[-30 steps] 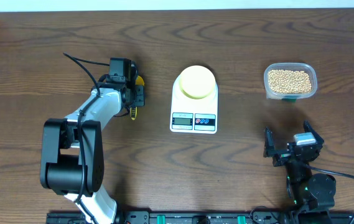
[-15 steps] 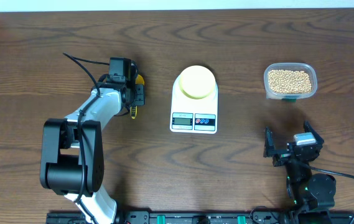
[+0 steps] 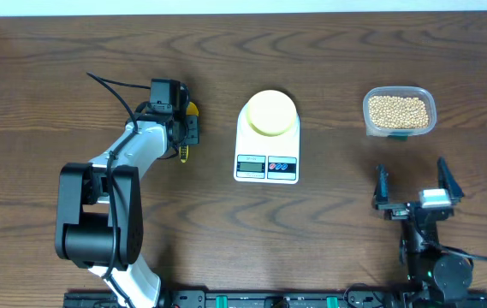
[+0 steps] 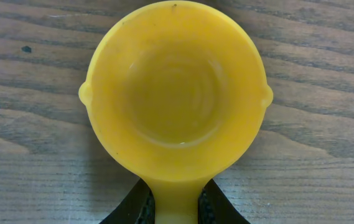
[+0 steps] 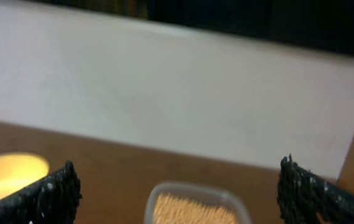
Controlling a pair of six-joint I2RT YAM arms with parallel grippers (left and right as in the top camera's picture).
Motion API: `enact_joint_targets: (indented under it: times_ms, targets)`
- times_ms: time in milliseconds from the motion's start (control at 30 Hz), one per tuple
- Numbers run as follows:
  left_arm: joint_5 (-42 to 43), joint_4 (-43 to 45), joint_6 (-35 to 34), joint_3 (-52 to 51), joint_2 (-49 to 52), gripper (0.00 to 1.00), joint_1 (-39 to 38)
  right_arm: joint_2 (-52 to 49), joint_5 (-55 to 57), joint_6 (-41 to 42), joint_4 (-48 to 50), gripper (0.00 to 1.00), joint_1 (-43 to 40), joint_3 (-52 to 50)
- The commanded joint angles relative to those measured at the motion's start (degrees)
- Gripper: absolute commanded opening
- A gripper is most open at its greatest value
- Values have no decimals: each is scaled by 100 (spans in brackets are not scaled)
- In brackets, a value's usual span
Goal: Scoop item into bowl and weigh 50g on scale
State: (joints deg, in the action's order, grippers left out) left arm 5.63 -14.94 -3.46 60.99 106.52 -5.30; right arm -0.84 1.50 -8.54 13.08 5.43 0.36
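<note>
The item, tan beans [image 3: 398, 109], fills a clear plastic tub [image 3: 399, 128] at the right; the wrist view shows the same tub [image 5: 192, 205] blurred. A pale yellow bowl [image 3: 270, 113], empty, sits on the white scale [image 3: 291, 147]; the bowl [image 5: 9, 174] also shows at left in the right wrist view. My left gripper [image 3: 184, 130] is left of the scale, shut on the handle of a yellow scoop [image 4: 175, 93] that lies empty on the wood; its fingertips [image 4: 140, 202] press both sides of the handle. My right gripper [image 3: 417, 183] stands open below the tub, nothing between its fingers [image 5: 55, 193].
A wooden table [image 3: 329, 51] carries everything, with a pale wall strip along its far edge. A black cable [image 3: 115, 90] runs from the left arm toward the back left. The arm bases stand at the front edge.
My right gripper has swung a little to the right and now faces the tub with fingers spread wide. The left arm and scoop have not moved.
</note>
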Motion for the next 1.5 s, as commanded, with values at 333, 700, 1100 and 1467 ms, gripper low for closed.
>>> enact_joint_targets:
  times_ms: [333, 700, 1100, 1467]
  targets:
    - [-79, 46, -186, 85, -780, 19, 26, -2223, 105, -297, 1738, 99, -254, 949]
    - [-87, 455, -1788, 90, -1552, 9, 404, -5576, -1075, -354, 1611, 99, -286, 3943]
    - [2282, 1904, -4581, 503, -1716, 8, 1038, -7921, -2341, 249, -1134, 99, -286, 7224]
    - [2369, 2494, -8050, 503, -1716, 7, 616, -8260, -3648, 1346, -1255, 99, -227, 7193]
